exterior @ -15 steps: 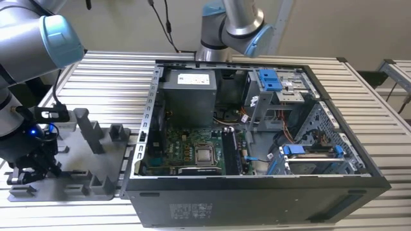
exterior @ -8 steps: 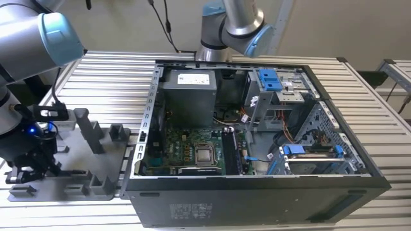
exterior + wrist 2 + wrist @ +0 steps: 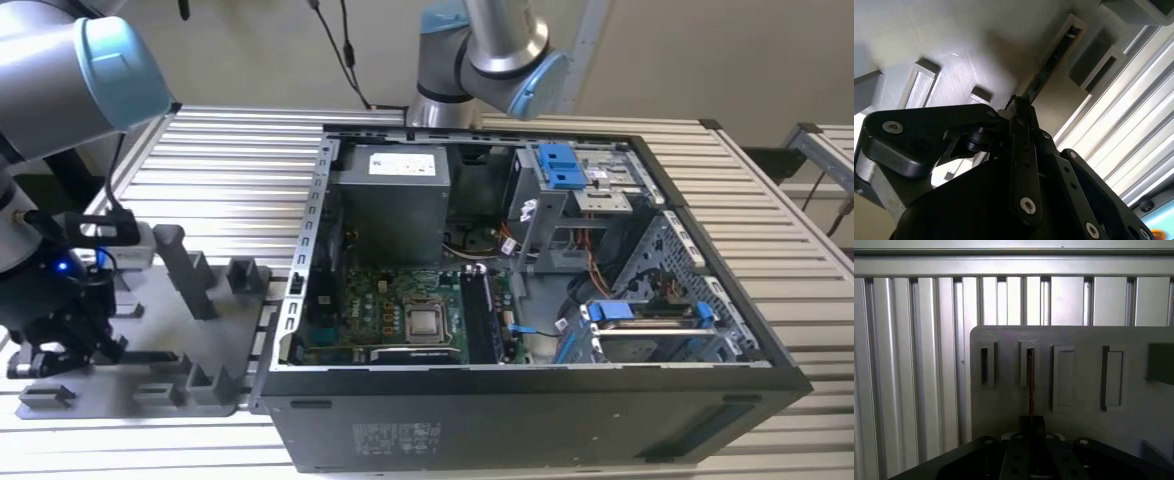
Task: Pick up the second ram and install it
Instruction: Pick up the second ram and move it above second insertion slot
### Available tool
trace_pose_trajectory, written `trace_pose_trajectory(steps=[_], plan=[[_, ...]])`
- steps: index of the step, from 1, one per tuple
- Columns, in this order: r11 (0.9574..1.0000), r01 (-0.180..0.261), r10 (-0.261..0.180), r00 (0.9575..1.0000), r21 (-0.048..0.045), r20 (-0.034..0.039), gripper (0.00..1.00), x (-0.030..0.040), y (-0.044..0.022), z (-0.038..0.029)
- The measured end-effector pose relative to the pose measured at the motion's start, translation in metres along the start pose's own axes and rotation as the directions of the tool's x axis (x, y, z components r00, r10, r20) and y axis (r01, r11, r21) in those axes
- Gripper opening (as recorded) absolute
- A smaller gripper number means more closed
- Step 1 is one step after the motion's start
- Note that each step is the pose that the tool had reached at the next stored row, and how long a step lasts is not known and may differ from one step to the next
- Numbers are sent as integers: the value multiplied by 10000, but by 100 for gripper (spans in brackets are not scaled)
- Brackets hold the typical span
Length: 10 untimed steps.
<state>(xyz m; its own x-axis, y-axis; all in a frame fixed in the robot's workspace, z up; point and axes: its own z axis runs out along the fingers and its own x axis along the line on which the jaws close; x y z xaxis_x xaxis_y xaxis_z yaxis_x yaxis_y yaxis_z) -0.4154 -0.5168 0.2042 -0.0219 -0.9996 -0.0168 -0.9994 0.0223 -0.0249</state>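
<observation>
The second ram (image 3: pixel 1030 380) shows edge-on as a thin dark strip, its far end resting in a slot of the grey fixture plate (image 3: pixel 1079 355). In the second wrist view the ram (image 3: pixel 1046 70) runs from that slot back to my gripper (image 3: pixel 1018 107), whose two black fingers meet on its near end. In the first wrist view the gripper (image 3: pixel 1031 422) sits on the same end of the stick. In the exterior view the gripper (image 3: pixel 74 345) is low over the fixture plate (image 3: pixel 174 330), at the exterior view's left, beside the open computer case (image 3: pixel 534 410).
The case lies open with its motherboard (image 3: pixel 400 310), long black slots (image 3: pixel 478 315), power supply (image 3: pixel 390 200) and blue drive brackets (image 3: pixel 561 165). Grey upright blocks (image 3: pixel 180 270) stand on the fixture plate. Another arm (image 3: pixel 481 50) stands behind the case. The table is ribbed metal (image 3: pixel 227 170).
</observation>
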Motion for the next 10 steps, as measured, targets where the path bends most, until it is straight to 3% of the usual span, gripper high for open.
trace_pose_trajectory(steps=[10], plan=[[10000, 0, 0, 10000, 2, 1, 14, -1, -2, -65]])
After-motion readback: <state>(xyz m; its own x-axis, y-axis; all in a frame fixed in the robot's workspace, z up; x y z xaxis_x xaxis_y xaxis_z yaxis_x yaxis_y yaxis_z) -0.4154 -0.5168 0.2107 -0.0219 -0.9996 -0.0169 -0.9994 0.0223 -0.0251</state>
